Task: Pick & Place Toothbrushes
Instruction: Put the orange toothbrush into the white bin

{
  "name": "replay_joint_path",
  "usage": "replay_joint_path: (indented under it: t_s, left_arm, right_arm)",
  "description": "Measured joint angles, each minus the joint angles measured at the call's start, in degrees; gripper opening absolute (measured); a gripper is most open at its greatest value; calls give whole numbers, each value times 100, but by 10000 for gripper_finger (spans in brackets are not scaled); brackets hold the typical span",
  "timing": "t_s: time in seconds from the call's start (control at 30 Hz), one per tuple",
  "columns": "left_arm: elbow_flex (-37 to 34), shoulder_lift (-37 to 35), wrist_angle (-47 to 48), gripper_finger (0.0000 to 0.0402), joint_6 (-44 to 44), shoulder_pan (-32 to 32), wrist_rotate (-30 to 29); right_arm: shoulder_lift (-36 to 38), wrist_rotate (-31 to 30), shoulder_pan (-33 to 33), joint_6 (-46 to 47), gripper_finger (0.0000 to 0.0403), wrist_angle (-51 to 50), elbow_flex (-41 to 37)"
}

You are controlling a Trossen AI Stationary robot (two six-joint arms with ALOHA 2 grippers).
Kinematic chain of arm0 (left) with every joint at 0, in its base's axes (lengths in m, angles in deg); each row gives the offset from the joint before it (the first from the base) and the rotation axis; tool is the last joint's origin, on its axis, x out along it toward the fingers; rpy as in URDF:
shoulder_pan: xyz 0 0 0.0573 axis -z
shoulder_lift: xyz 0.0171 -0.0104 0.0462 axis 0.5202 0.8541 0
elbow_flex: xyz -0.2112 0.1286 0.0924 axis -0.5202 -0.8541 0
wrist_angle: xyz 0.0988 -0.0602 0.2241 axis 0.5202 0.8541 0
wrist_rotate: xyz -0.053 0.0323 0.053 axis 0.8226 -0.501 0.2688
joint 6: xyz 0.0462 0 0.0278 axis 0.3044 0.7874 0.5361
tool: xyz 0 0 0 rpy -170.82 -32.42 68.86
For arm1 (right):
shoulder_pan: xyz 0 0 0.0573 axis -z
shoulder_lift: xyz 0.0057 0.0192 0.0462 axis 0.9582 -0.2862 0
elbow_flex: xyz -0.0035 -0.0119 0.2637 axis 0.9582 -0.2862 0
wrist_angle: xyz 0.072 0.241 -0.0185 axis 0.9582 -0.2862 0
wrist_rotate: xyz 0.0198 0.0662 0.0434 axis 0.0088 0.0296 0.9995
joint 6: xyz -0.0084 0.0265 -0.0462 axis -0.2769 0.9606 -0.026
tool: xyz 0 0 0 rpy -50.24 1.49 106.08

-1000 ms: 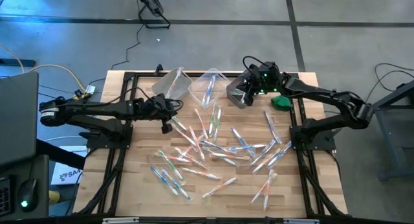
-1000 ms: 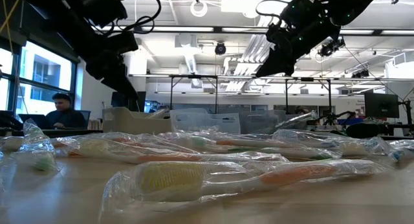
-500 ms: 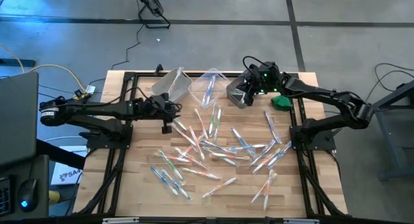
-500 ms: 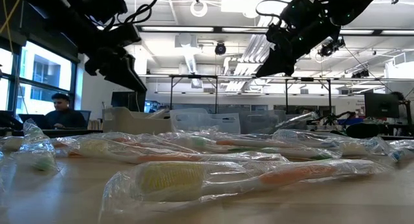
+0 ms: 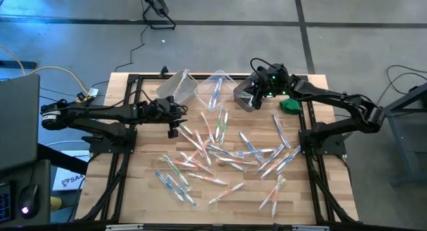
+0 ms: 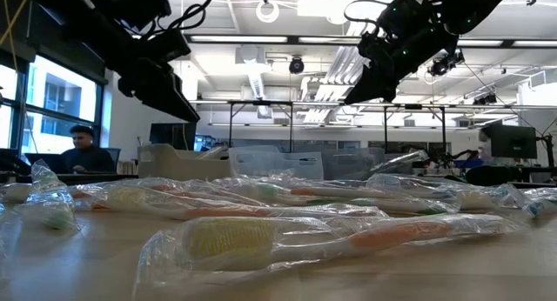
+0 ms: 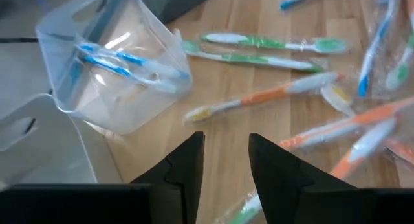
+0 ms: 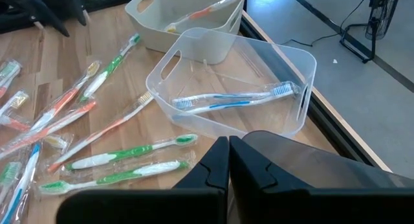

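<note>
Many wrapped toothbrushes (image 5: 227, 151) with orange, green and blue handles lie scattered flat on the wooden table (image 5: 320, 197); the closest one fills the low view (image 6: 287, 240). My left gripper (image 5: 173, 126) hovers open over the table's far left part, beside the bins, with nothing between its fingers (image 7: 226, 143). My right gripper (image 5: 248, 101) hangs shut and empty above the grey bin (image 5: 241, 97) at the far edge (image 8: 229, 146). In the low view both grippers (image 6: 170, 96) (image 6: 361, 88) stand well above the table.
Three bins stand in a row at the far edge: a whitish one (image 8: 187, 17) holding an orange toothbrush, a clear one (image 8: 239, 88) holding blue toothbrushes, and the grey one. A small green object (image 5: 289, 105) lies at the far right. A person (image 6: 83, 149) sits beyond the table.
My left gripper has opened in place and rolled a little; its fingers were together a second ago. My right gripper and the toothbrushes on the table have kept still.
</note>
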Motion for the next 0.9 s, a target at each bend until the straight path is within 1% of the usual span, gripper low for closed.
replay_joint_path:
  t_s: [0.2,0.33,0.4,0.63,0.77,0.9]
  left_arm:
    - [0,0,-566,120,-377,0,-9]
    - [0,65,-710,120,-390,1,-17]
    - [-2,144,-637,120,-362,2,81]
    - [-4,675,-512,120,-262,15,785]
    - [-4,855,-80,120,-149,15,1030]
    - [-4,981,403,120,118,16,1091]
  right_arm:
    - [0,0,0,0,4,8,0]
    - [0,0,0,-2,4,98,0]
    - [0,-2,2,-2,4,109,0]
    - [-1,0,0,-2,4,60,0]
    - [-2,0,0,-2,4,55,0]
    - [-1,-1,0,-2,4,48,0]
